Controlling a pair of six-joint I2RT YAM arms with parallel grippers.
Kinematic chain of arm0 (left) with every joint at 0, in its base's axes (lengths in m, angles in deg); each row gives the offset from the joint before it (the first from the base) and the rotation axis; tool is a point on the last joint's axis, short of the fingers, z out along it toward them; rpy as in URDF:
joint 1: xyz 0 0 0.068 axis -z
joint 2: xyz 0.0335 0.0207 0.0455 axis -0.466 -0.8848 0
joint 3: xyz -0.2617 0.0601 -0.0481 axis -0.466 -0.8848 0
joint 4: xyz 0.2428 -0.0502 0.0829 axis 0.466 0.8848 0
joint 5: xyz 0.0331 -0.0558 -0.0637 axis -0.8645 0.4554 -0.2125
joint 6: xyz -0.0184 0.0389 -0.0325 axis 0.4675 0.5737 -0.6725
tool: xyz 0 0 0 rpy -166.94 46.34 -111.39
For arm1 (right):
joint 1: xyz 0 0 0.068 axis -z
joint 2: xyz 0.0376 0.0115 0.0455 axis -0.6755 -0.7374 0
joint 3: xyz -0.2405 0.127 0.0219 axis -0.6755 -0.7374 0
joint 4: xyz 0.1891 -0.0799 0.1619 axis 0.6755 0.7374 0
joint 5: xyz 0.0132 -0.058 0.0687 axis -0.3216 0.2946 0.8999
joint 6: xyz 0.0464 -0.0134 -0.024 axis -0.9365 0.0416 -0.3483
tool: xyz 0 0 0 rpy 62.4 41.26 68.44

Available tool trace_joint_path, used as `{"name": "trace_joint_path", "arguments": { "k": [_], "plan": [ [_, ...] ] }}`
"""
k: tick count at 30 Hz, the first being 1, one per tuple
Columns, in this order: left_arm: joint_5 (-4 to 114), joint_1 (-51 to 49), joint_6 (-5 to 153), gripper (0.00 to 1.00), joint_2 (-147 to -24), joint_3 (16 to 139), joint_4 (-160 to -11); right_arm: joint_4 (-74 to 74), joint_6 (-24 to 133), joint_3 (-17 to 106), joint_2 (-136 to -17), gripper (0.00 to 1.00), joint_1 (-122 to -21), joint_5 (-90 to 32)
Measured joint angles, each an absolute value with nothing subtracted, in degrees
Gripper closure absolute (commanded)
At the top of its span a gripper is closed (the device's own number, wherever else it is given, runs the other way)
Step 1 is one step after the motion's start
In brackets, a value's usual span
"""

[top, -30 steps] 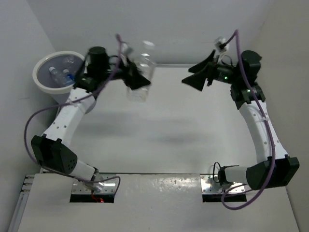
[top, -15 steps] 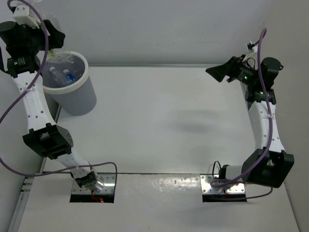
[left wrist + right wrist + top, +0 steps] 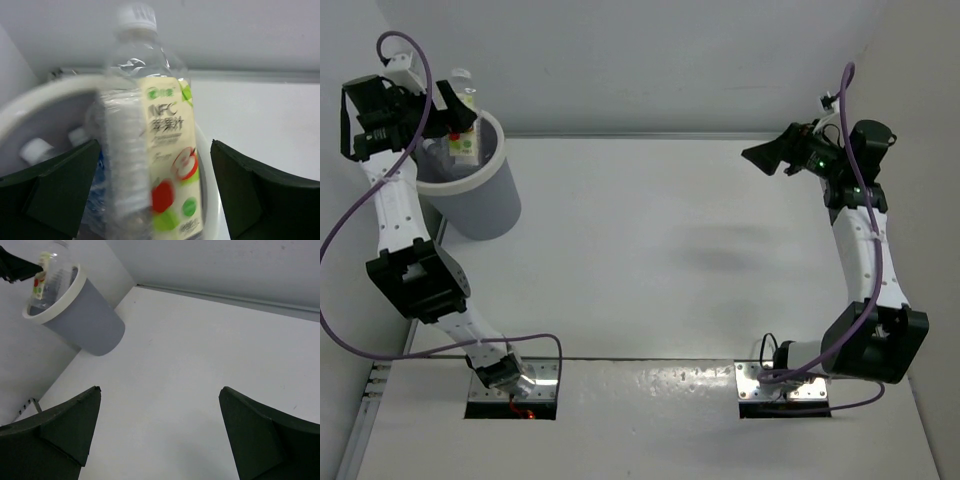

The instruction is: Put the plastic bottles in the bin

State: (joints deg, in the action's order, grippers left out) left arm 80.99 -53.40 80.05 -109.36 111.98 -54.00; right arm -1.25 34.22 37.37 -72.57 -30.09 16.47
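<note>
In the top view, at the table's ten o'clock, a labelled bottle [image 3: 463, 138] is seen upright over the bin [image 3: 485, 210], just beside the left gripper [image 3: 448, 115]. The right gripper [image 3: 768, 157] is held spread and empty at two o'clock.

In the left wrist view, the jaws are spread wider than the bottle. It is judged released, to drop among other bottles [image 3: 35, 150] in the bin.

In the right wrist view, the bin is seen at ten o'clock.

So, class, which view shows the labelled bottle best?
The left wrist view: the bottle fills the frame, its label and white cap visible. Top external and right wrist show it small, at the bin.
</note>
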Motion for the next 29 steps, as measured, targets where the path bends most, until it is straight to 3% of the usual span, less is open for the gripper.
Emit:
{"name": "trace_joint_path", "arguments": {
  "k": [7, 12, 15, 22, 29],
  "plan": [
    [73.05, -56.01, 79.61, 0.0, -109.99, 128.09, -56.54, 0.28, 36.76, 37.35, -72.55, 0.0, -31.14, 15.29],
    [69.95, -56.57, 78.96, 0.0, -106.47, 130.62, -59.29, 1.18, 37.76, 37.35, -72.44, 0.0, -31.18, 11.92],
    [68.97, -50.02, 79.64, 0.0, -103.11, 128.05, -59.68, 2.55, 38.26, 37.43, -72.29, 0.0, -31.18, 9.21],
    [65.88, -22.06, 89.41, 0.0, -97.31, 115.46, -57.89, 11.03, 42.13, 40.27, -72.24, 0.0, -31.86, 3.29],
    [62.58, -17.82, 93.1, 0.0, -97.05, 110.54, -54.59, 17.2, 47.38, 40.12, -70.1, 0.0, -32.25, -1.74]
  ]
}}
